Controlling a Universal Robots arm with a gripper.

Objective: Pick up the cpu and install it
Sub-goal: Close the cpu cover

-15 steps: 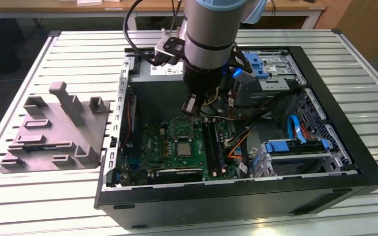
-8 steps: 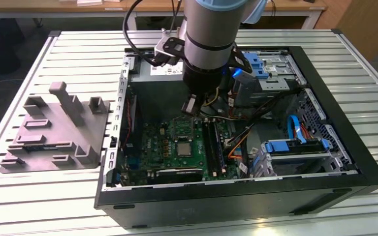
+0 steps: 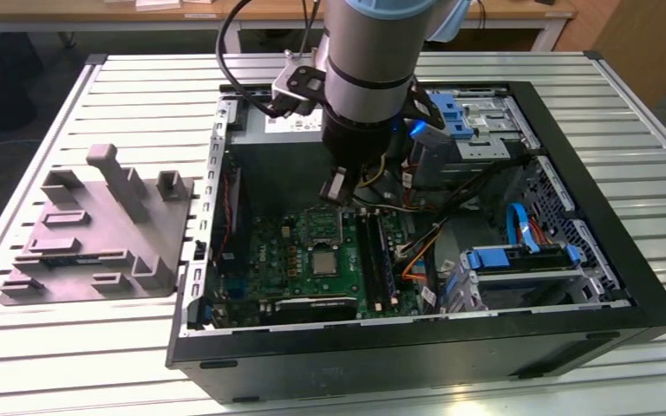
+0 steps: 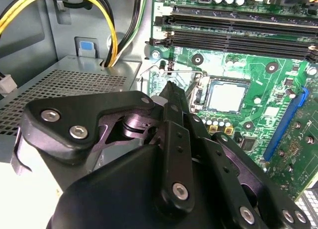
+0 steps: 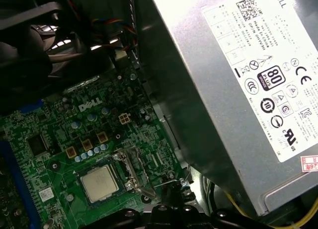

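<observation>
Status: end effector (image 4: 169,87) narrow above the motherboard (image 3: 292,260), cpu (image 4: 226,96) in its socket

Hangs inside the open computer case (image 3: 426,355), just above the board, at the end of the grey arm, seen in the exterior view as the end effector (image 3: 336,189) near the power supply (image 3: 275,156). Shows black fingers (image 4: 175,134) drawn together to a single thin tip, with nothing visible between them. Points down at the board beside the socket's metal frame (image 5: 131,169), close to it but apart from the cpu (image 5: 99,183) in the first wrist view, where the tip of the end effector (image 5: 171,185) sits just off the frame's corner. Lies flat and square in the socket, pale silver top up: cpu (image 3: 325,260) near the middle of the green board in the exterior view. Runs alongside the socket: a bank of dark memory slots (image 4: 238,35). Loops past the meshed power supply: yellow cables (image 4: 112,35). Stands on the slatted counter (image 3: 79,347), well apart on the exterior view's left of the case: the grey-purple fixture (image 3: 101,234).
</observation>
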